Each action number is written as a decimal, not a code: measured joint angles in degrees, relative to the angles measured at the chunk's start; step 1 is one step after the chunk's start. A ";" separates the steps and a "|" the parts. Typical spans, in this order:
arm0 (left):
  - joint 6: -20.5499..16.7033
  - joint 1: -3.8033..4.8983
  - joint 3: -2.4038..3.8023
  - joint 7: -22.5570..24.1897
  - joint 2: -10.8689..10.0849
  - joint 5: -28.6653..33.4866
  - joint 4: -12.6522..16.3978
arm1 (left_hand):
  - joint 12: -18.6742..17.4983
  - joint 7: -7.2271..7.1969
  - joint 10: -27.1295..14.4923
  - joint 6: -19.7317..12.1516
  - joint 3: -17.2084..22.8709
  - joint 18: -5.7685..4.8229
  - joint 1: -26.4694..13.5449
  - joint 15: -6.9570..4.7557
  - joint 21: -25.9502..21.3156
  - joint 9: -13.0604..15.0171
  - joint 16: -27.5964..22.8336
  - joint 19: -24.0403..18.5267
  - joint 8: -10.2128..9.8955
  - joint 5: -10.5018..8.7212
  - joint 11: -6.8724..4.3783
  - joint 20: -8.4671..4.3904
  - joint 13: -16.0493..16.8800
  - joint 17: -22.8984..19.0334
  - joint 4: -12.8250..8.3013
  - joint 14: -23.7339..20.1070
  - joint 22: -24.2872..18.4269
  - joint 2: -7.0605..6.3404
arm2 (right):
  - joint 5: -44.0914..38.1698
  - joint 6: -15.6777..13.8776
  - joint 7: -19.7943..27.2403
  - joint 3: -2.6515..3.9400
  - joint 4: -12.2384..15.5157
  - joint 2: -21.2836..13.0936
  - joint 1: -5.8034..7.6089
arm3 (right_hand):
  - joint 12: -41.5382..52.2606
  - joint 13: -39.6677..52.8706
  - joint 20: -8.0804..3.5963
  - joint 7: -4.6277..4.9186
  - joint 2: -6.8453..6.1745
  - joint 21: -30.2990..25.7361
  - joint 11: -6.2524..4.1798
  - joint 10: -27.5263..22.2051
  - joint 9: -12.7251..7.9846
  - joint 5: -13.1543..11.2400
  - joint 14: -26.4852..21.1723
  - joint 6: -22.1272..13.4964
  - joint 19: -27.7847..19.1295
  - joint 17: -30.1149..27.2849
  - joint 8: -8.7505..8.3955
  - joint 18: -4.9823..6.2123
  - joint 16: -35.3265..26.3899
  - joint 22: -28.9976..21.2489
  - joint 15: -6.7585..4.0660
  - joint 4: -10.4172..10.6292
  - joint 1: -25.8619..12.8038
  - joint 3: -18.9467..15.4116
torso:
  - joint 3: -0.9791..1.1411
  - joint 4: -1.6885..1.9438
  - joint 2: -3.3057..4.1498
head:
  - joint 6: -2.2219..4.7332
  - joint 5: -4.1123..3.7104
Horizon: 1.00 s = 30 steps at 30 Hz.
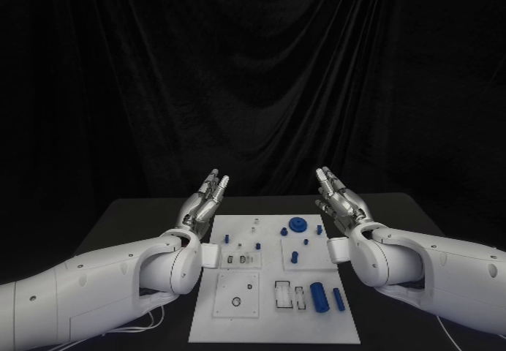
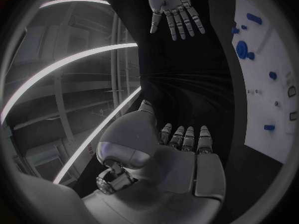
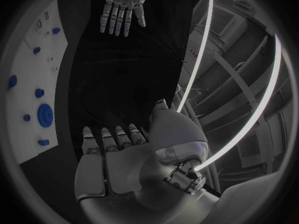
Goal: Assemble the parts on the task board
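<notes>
You are looking at the flat white rectangular task board (image 1: 276,322), lying in the middle of the black table (image 1: 126,219) between the two arms. Small blue plastic parts (image 1: 319,297) are sitting across the board: two cylinders near its right edge, a round gear-like piece (image 1: 300,226) and several pegs toward its far end. The silver left hand (image 1: 203,197) is hovering above the board's far left corner, fingers (image 1: 216,183) extended and apart, holding nothing. The silver right hand (image 1: 339,197) is mirroring it over the far right corner, fingers likewise spread and empty.
</notes>
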 measured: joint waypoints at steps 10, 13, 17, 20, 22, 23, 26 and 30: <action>15.36 3.13 -4.26 4.32 -0.19 5.63 -0.42 | 0.00 -0.39 0.00 0.22 -0.63 -0.01 2.37 1.93 0.00 0.00 0.00 0.04 0.00 -0.67 0.61 2.21 0.01 0.01 0.63 0.03 0.00 0.74 | 7.02 13.74 -1.32 -4.53 -0.56 -0.64 3.98 | 0.00 0.00 0.80 -0.09 -0.11 0.00 0.97 -0.10 0.08 0.64 0.05 0.09 0.03 0.00 0.00 0.90 0.00 0.01 1.69 0.39 3.70 -0.71 | -0.01 0.01 0.01 | 0.01 -0.02; 19.07 3.58 -4.89 4.90 -0.22 7.01 -0.48 | 0.00 -0.25 -0.03 0.34 -0.63 -0.01 2.37 2.12 0.00 0.00 0.00 0.08 0.00 -0.67 0.99 2.61 0.02 0.01 0.63 -0.01 0.00 0.74 | 8.47 16.59 -1.65 -5.00 -0.61 -0.73 4.45 | 0.00 0.00 0.80 0.60 -0.14 0.00 2.08 -0.14 0.14 0.64 0.02 0.61 0.03 0.00 0.00 0.90 0.00 0.01 2.06 0.40 4.19 -0.71 | -0.01 0.01 0.01 | 0.02 -0.02; 22.45 3.88 -5.23 5.43 -0.24 8.23 -0.59 | 0.00 1.39 0.04 0.75 -0.49 -0.01 2.83 2.79 0.00 0.02 0.00 0.07 0.19 -0.50 2.13 3.86 0.02 0.01 0.70 0.08 0.00 0.92 | 9.65 18.84 -1.93 -5.09 -0.66 -0.78 4.58 | 0.00 0.00 1.21 1.98 -0.61 0.01 4.45 -0.13 0.27 1.10 0.01 1.12 0.44 0.00 0.24 0.90 0.00 0.16 3.76 0.36 5.42 -0.67 | -0.01 0.01 0.01 | 0.02 -0.03; 27.58 3.86 -5.29 5.60 0.39 5.09 -5.99 | 0.00 2.20 0.00 1.37 0.85 -0.02 3.17 2.81 0.00 0.10 0.00 0.11 0.23 1.07 2.69 4.61 0.03 0.00 0.63 0.10 0.01 1.07 | 9.70 21.54 -2.11 -5.10 -2.16 -2.63 4.59 | 0.00 0.00 1.38 3.39 -0.97 1.91 5.51 -0.11 0.69 1.97 0.31 3.05 3.15 0.05 0.90 0.89 0.00 1.39 4.39 0.08 6.71 -0.39 | 0.03 0.01 0.05 | -2.28 -1.09; 29.36 3.86 -5.28 5.74 -0.15 3.07 -7.81 | 0.00 3.13 0.00 1.65 2.90 -0.03 5.07 2.81 0.00 0.18 0.00 -0.09 0.23 6.04 3.03 4.81 0.03 -0.02 0.65 0.10 0.01 1.05 | 9.83 22.78 -2.22 -5.12 -3.22 -3.36 4.59 | 0.02 0.03 1.40 4.25 -0.91 3.87 6.19 -0.05 1.07 2.49 0.89 5.10 6.48 0.60 1.60 0.88 0.95 2.49 4.97 0.08 7.23 -0.39 | 0.05 0.03 0.06 | -2.96 -1.33; 29.83 3.86 -5.27 5.79 -0.38 2.24 -7.97 | 0.00 3.12 0.00 1.63 3.29 -0.03 5.44 2.75 0.00 0.18 0.00 -0.09 0.23 6.91 3.08 4.82 0.03 -0.02 0.69 0.08 0.01 1.04 | 9.86 23.29 -2.27 -5.13 -3.31 -3.35 4.59 | 0.47 0.22 1.32 4.48 -1.00 5.31 6.91 0.16 1.15 2.72 1.48 5.61 9.14 1.04 1.85 0.89 2.00 3.19 5.57 0.08 7.93 -0.39 | 0.05 0.03 0.07 | -3.23 -1.39; 30.76 3.81 -5.28 5.91 -0.58 -0.21 -8.29 | 0.00 3.11 0.00 1.63 3.42 -0.02 5.48 2.35 0.00 0.18 0.00 -0.10 0.23 7.50 3.09 4.81 0.04 -0.03 0.70 0.09 0.00 1.00 | 9.79 25.26 -2.44 -5.14 -3.11 -3.12 4.63 | 1.88 0.70 1.26 5.48 -0.92 7.56 7.70 0.69 1.35 3.40 3.20 6.92 14.02 1.76 2.65 -1.51 4.09 4.07 5.97 0.08 8.84 -0.39 | 0.04 0.01 0.12 | -4.05 -1.41; 31.81 3.78 -5.29 5.97 -0.75 -2.90 -8.53 | 0.00 3.50 0.00 2.48 4.89 -0.02 6.85 2.35 0.00 0.35 0.00 0.11 0.57 8.02 3.09 5.63 0.04 -0.04 0.73 0.09 -0.02 1.14 | 8.65 27.69 -2.42 -5.14 -4.01 -3.27 5.20 | 17.89 4.75 0.98 9.97 -0.82 13.74 11.83 9.11 3.57 21.03 16.65 19.09 30.87 5.34 8.05 -2.21 14.33 5.87 6.43 0.18 13.81 0.83 | 0.07 -0.08 0.14 | -5.28 -1.07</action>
